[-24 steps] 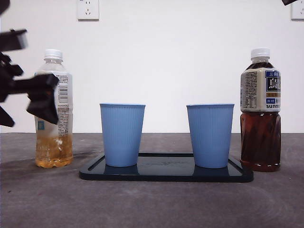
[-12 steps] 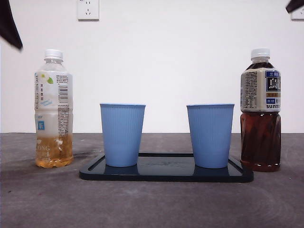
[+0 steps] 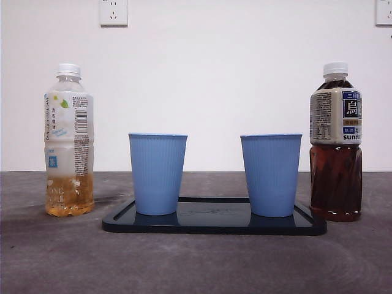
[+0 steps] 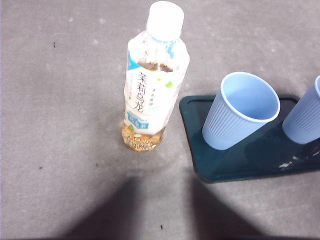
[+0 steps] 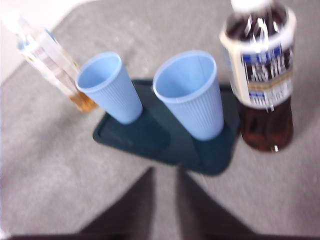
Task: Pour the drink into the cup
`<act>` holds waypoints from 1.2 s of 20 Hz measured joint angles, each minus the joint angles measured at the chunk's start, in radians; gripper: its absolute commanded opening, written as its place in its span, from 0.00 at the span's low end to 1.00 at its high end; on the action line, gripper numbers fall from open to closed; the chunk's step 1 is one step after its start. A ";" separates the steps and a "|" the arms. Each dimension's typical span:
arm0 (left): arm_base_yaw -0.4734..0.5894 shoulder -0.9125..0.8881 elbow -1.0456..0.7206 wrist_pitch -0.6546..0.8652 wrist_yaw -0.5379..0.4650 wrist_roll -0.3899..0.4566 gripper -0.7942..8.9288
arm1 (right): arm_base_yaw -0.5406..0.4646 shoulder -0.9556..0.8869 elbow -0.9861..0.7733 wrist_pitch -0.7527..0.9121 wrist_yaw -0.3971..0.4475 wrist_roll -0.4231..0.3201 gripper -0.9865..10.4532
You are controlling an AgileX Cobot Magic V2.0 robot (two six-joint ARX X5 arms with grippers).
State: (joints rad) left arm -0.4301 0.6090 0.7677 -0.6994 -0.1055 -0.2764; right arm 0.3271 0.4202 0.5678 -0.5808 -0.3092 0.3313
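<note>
A plain white wall [image 3: 233,79] is filling the background, meeting the rough grey table surface [image 3: 196,263] in a level line. A white electrical socket plate [image 3: 113,12] is sitting at eleven o'clock, and a second white socket plate [image 3: 384,12] is showing at one o'clock. Even, soft light is casting faint shadows.

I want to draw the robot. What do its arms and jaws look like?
Little shows. The right gripper is two dark, blurry jaws, wide at the base, narrowing to the tips. No cables or markings are visible. The left wrist view has only soft grey shadows; the front view shows no arm.
</note>
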 measured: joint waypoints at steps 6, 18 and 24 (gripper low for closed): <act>0.000 -0.001 0.000 0.001 0.000 0.000 0.09 | 0.000 0.000 0.000 0.018 0.023 0.000 0.09; 0.003 -0.007 0.000 0.002 -0.003 0.011 0.09 | 0.000 0.000 0.000 0.018 0.023 0.000 0.09; 0.233 -0.212 -0.122 0.394 -0.027 0.315 0.09 | 0.000 0.000 0.000 0.018 0.023 0.000 0.09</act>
State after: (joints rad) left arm -0.1970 0.3969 0.6460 -0.3058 -0.1326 0.0387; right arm 0.3271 0.4202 0.5678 -0.5629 -0.2859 0.3313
